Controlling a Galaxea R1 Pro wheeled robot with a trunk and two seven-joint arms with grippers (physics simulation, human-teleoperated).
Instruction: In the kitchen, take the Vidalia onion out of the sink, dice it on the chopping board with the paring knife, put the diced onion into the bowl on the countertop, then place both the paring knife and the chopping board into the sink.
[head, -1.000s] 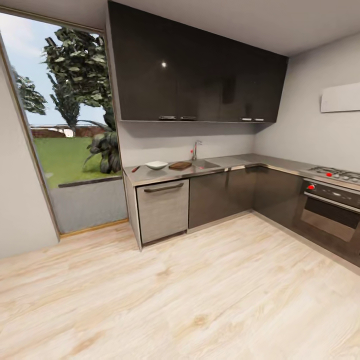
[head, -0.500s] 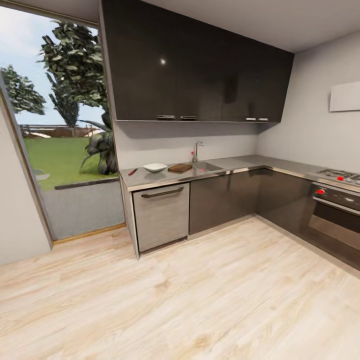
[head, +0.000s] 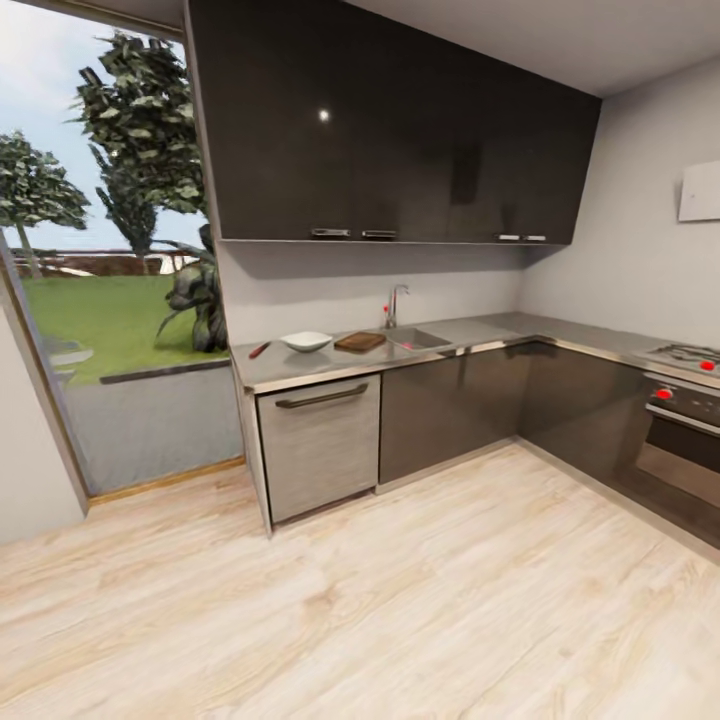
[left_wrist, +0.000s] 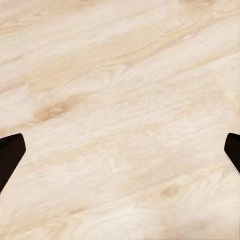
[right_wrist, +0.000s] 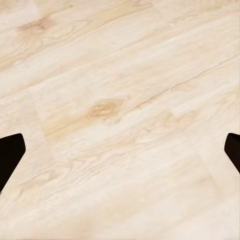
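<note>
Both claws, left (left_wrist: 120, 155) and right (right_wrist: 120, 155), gape wide over floor (head: 400, 600), far from sink (head: 418, 339)

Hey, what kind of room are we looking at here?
A home kitchen, by the look of it: an L-shaped countertop with a sink and tap, dark wall cabinets above, and an oven with red knobs at the right. A big window faces a garden.

A grey countertop (head: 300, 368) is running along the far wall. A knife (head: 259, 350), a white bowl (head: 306, 342) and a brown board (head: 360, 342) are sitting on it in a row (knife nearest the window (head: 100, 260)). The sink (head: 418, 339) is lying just past the board.
</note>
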